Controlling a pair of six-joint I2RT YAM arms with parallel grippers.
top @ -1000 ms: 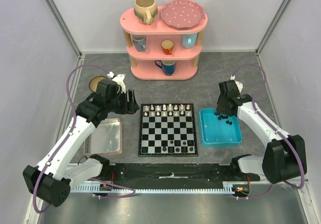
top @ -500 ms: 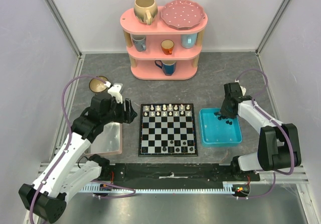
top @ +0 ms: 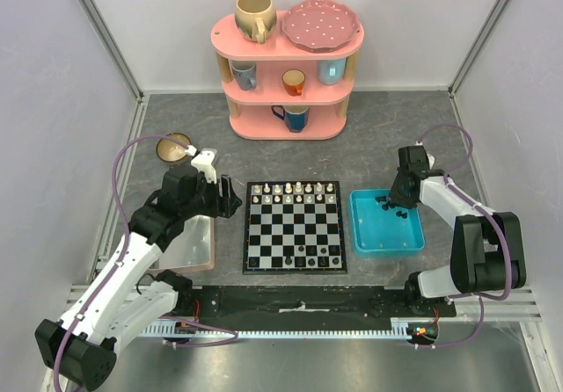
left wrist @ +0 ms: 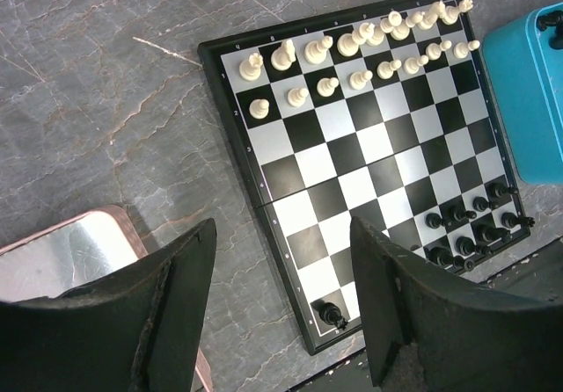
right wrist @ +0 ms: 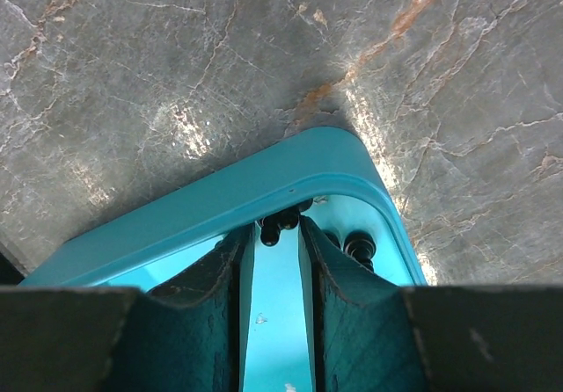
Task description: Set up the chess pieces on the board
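Note:
The board [top: 295, 225] lies mid-table, also in the left wrist view [left wrist: 352, 159]. Cream-white chess pieces [top: 295, 192] fill its two far rows [left wrist: 352, 49]. Several black pieces [top: 318, 253] stand on its near right rows [left wrist: 466, 229], and one stands at the near left corner [left wrist: 328, 313]. More black pieces [top: 391, 207] lie in the blue tray [top: 387, 238]. My right gripper [right wrist: 274, 225] is down in the tray's far corner [right wrist: 220, 203], jaws narrow on a black piece [right wrist: 271, 231]. My left gripper [left wrist: 281, 260] is open and empty, above the table by the board's left edge.
A pink-rimmed grey tray [top: 186, 243] lies left of the board, under my left arm. A pink shelf [top: 286, 76] with cups and a plate stands at the back. A brown bowl [top: 171, 148] sits at the far left.
My left arm has drawn back and lowered beside the board's left edge. My right gripper has shifted right and settled into the far corner of the blue tray.

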